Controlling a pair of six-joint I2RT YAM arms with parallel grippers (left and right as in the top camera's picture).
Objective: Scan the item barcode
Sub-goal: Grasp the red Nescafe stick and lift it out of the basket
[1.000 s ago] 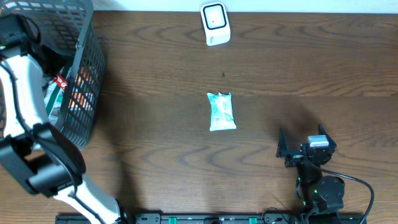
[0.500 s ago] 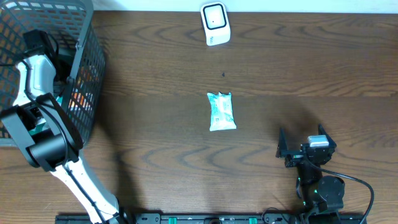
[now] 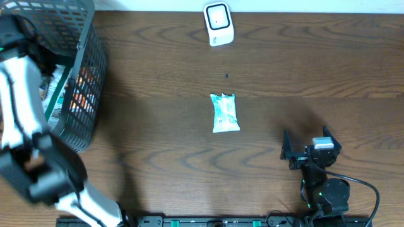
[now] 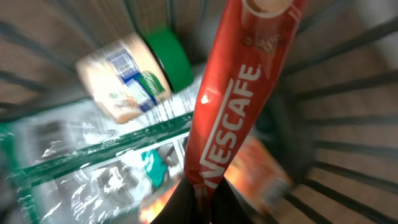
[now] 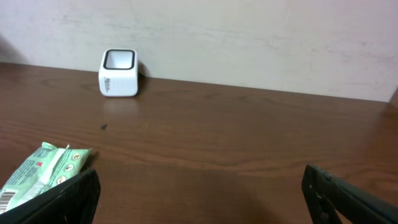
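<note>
Both left fingers [image 4: 179,210] pinch the red Nescafe sachet [image 4: 227,118] inside the basket [image 3: 88,75], so far as the blur shows: pickup stage. Right fingers [image 5: 62,196] gape empty. Next I lift it out of the basket and set it down on the table.

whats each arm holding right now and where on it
The left jaws are shut on the red Nescafe stick packet, pinching it at one end, inside the basket. The right jaws are open and hold nothing.
</note>
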